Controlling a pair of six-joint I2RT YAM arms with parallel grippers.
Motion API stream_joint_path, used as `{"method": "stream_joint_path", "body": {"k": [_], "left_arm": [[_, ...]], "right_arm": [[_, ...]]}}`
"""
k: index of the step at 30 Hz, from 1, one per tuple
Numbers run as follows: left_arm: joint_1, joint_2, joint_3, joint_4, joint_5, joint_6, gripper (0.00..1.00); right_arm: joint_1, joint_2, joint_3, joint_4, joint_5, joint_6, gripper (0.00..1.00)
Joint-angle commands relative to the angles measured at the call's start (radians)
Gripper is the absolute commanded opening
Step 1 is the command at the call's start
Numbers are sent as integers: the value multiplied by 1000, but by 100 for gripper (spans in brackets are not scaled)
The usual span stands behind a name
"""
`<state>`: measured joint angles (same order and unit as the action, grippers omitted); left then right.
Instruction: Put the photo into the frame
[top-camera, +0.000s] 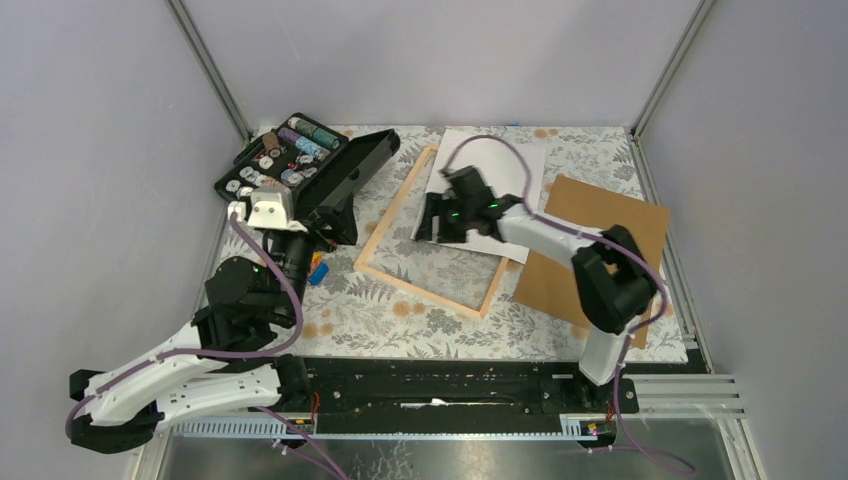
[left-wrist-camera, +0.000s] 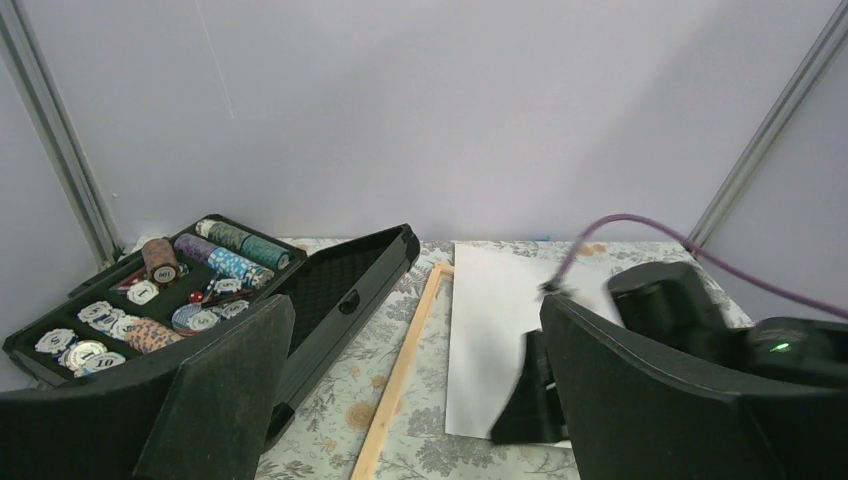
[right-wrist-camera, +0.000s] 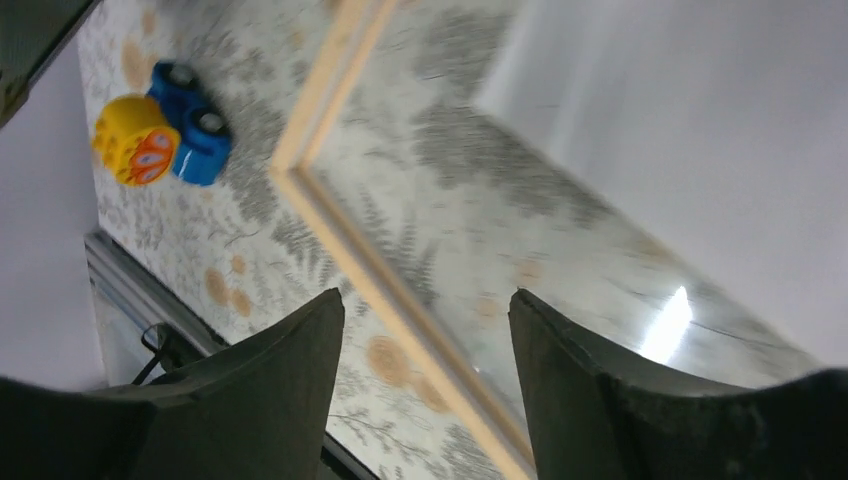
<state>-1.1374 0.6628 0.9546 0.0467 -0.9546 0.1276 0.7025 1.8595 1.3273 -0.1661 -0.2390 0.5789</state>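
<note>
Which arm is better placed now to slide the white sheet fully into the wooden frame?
Right. The right gripper, open, hovers over the frame, beside the white sheet that overlaps the frame's far edge. The left gripper is near the black case, farther off.

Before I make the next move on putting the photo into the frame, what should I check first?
1. Right pincer open, holding nothing: ok.
2. Left pincer open, away from the frame: ok.
3. Photo seated squarely in the frame: not ok, it lies askew across the far end.
4. Photo's printed side facing the right way: cannot tell, only a white side shows.
5. Backing board clear of the frame's opening: ok.
6. Toy car outside the frame: ok.
</note>
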Motion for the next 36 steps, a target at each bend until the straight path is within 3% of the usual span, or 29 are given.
{"method": "stream_joint_path", "body": {"k": [1,6,13,24,33,36], "left_arm": [[5,7,-5,39,4,6,99],[5,21,-2,24,23,-6,99],[5,49,16,-17,55,-46,99],[7,66,21,-26,62,-49,99],[7,66,38,-45,76,-69,99],[6,58,38,-45,87,-77,99]], "right_arm": [[-247,-190,-170,76,-103,4,74],[-568,-276,-346,211,-180,23,91],[-802,-152,-378,312,-340,27,95],[-856,49,-375,558,-503,126,90],[-856,158,-394,786,-579,286,74],[-856,159,-393,799,-582,294,62]]}}
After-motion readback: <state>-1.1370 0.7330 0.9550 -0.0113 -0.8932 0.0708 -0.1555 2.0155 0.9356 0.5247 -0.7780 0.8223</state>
